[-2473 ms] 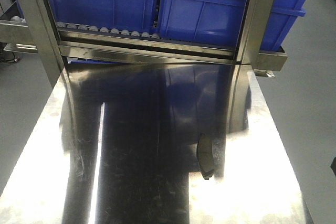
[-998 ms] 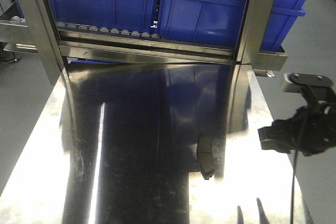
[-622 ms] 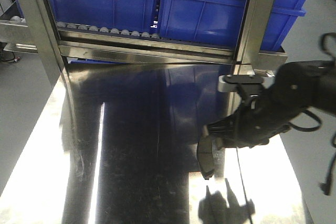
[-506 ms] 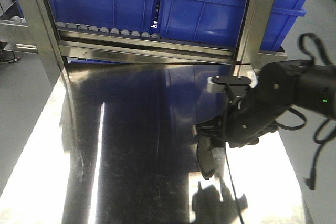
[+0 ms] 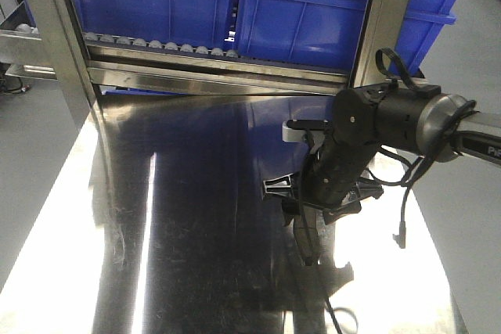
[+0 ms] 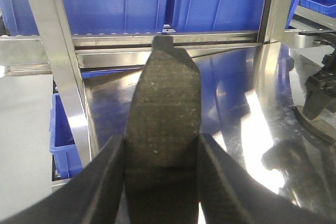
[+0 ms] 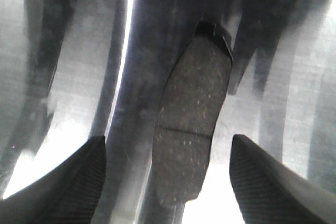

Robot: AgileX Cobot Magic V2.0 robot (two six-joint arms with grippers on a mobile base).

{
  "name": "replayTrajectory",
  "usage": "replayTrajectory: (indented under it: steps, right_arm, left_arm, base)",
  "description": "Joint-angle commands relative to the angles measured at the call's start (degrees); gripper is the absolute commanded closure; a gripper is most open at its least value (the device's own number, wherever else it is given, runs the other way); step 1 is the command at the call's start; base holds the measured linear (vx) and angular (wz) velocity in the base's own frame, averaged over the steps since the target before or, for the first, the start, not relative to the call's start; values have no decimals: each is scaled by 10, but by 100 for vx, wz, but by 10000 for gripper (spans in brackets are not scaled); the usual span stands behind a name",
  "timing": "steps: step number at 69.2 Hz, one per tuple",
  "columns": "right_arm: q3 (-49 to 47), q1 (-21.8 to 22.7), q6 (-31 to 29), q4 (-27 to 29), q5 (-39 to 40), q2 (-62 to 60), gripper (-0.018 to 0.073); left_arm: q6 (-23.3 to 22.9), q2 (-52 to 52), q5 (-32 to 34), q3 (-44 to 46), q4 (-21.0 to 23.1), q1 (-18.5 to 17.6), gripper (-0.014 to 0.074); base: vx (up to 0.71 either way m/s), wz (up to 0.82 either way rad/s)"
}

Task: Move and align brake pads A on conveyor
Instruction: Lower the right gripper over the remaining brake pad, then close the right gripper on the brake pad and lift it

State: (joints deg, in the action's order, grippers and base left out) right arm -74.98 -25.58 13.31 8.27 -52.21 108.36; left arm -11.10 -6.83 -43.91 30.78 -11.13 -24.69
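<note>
Right wrist: our right gripper [image 7: 168, 145] wide open, empty, astride brake pad [image 7: 191, 114]. Stiff, thin, probably slides on steel table [image 7: 68, 51]; we'd pinch its long edges; left gripper [image 6: 161, 140] clamps second pad [image 6: 165, 103].

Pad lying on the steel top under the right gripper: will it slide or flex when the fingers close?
Probably rigid: the pad looks like a thick flat slab. It is likely to skate if nudged, since the tabletop is polished steel. The right gripper straddles it open, so closing should centre it.

Harsh, perhaps overhead, tabletop [image 5: 66, 263] glare
</note>
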Motion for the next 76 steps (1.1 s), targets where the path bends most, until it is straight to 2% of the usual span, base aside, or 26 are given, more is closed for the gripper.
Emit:
replayTrajectory:
  steps: [1,18,31,40,49,51,64,72,76]
  right_arm:
    - [-26,1,5,-9,-7,-12,69]
    - [-33,1,10,-20,-10,17,84]
    - [-35,1,8,-22,6,35,159]
    - [-35,1,7,-23,36,31,300]
    - [-35,3,7,-23,46,26,546]
    - [-35,3,7,-24,47,23,576]
    - [-11,13,8,-25,71,-22,568]
    - [26,51,0,-21,77,-63,566]
    - [52,80,-27,-22,81,-95,565]
  left_arm:
    - [-1,-8,56,14,-3,-2,602]
    - [-1,-8,56,14,-3,-2,602]
    - [-1,-8,56,14,-3,-2,602]
    - [-1,-8,56,14,-3,-2,602]
    - [-1,-8,56,14,-3,-2,602]
    - [-1,-8,56,14,-3,-2,602]
    - [-1,-8,56,14,-3,-2,602]
    - [-1,-8,56,14,-3,-2,602]
    - [-1,-8,56,14,-3,-2,602]
  base:
    - [0,0]
    - [0,0]
    - [0,0]
    - [0,0]
    - [0,0]
    - [0,0]
    - [0,0]
    - [0,0]
    - [0,0]
